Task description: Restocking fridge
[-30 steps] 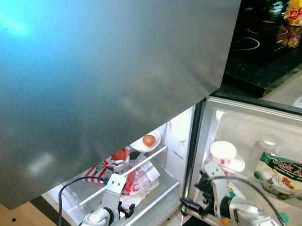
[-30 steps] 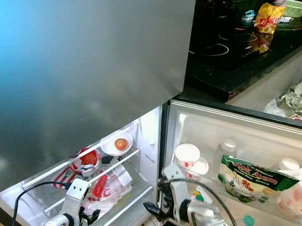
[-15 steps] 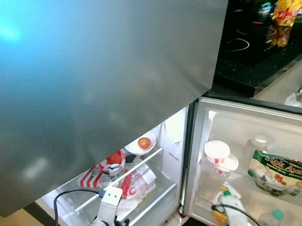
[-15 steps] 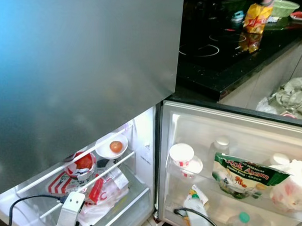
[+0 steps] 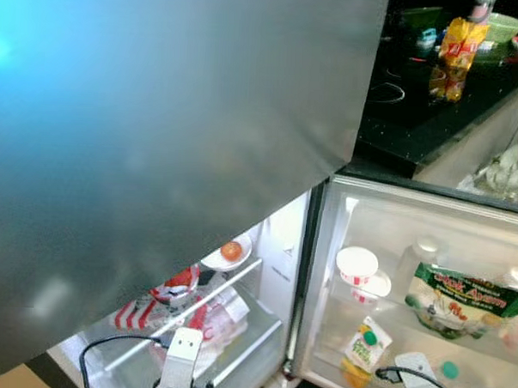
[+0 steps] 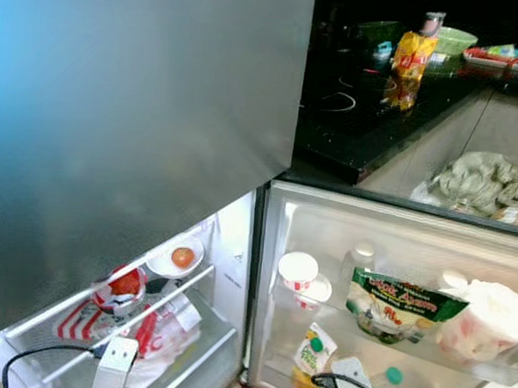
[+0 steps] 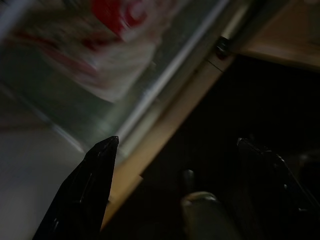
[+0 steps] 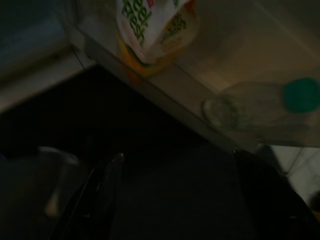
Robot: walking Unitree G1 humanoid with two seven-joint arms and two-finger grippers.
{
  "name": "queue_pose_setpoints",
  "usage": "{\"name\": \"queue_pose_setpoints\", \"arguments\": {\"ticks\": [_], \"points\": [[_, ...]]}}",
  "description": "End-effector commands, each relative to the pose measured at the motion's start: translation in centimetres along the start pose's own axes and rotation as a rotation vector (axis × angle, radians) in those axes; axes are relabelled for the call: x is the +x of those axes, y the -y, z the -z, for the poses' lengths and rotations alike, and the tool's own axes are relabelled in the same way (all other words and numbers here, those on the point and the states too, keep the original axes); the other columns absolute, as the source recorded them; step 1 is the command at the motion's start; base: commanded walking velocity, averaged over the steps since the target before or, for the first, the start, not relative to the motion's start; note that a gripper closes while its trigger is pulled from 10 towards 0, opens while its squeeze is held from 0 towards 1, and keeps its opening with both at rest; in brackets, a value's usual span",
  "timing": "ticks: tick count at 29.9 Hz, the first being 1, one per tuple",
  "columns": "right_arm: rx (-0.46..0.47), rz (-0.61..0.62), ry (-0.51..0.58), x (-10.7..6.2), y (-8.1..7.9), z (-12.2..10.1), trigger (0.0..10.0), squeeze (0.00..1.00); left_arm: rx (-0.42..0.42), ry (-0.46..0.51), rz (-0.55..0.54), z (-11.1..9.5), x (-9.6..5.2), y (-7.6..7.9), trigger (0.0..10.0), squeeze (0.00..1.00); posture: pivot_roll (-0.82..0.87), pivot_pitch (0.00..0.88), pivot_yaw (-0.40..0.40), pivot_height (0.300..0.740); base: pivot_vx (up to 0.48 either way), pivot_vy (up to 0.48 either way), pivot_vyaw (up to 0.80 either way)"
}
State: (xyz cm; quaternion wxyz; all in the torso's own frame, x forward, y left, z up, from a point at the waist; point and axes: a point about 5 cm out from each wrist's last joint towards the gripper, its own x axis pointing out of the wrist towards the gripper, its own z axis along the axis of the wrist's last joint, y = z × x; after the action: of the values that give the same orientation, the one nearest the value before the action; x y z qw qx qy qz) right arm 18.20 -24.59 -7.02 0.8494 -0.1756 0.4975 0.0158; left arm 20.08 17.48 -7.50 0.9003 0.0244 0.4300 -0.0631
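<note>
A: What has changed?
B: The right gripper (image 8: pixel 175 195) has been withdrawn, fingers spread and empty; the juice carton (image 5: pixel 361 346) is left in the door shelf (image 5: pixel 389 376), five o'clock.
A: And the left gripper (image 7: pixel 175 195)?
B: Parted, idle; another item can be fetched.

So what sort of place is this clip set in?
Most likely a home kitchen: an open fridge door stocked with food, a black induction cooktop on a dark counter, and a snack bag beside it.
</note>
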Motion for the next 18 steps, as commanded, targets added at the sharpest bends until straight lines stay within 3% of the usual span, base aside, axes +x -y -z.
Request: {"name": "queue_pose_setpoints", "arguments": {"ticks": [1,8,14,18], "points": [[-0.013,-0.017,0.014,0.1,-0.4,-0.1,10.0,0.00,-0.002,0.010,-0.010,0.3,0.0,0.2,10.0,0.00,-0.11,0.000,-0.093,0.740,0.000,0.000,0.00],[0.089,-0.028,0.032,0.2,-1.4,-0.3,10.0,0.00,0.005,0.003,-0.018,0.9,-0.3,-0.3,10.0,0.00,-0.09,0.001,-0.054,0.740,0.000,0.000,0.00],[0.350,-0.050,0.040,0.2,-3.0,0.5,10.0,0.00,0.090,0.019,0.013,0.0,-0.3,-0.9,10.0,0.00,-0.09,0.013,0.028,0.740,0.000,0.000,0.00],[0.373,-0.071,0.032,0.1,-3.5,0.8,10.0,0.00,0.102,0.022,0.015,-0.3,-0.2,-1.1,10.0,0.00,-0.08,0.019,0.048,0.740,0.000,0.000,0.00]]}}
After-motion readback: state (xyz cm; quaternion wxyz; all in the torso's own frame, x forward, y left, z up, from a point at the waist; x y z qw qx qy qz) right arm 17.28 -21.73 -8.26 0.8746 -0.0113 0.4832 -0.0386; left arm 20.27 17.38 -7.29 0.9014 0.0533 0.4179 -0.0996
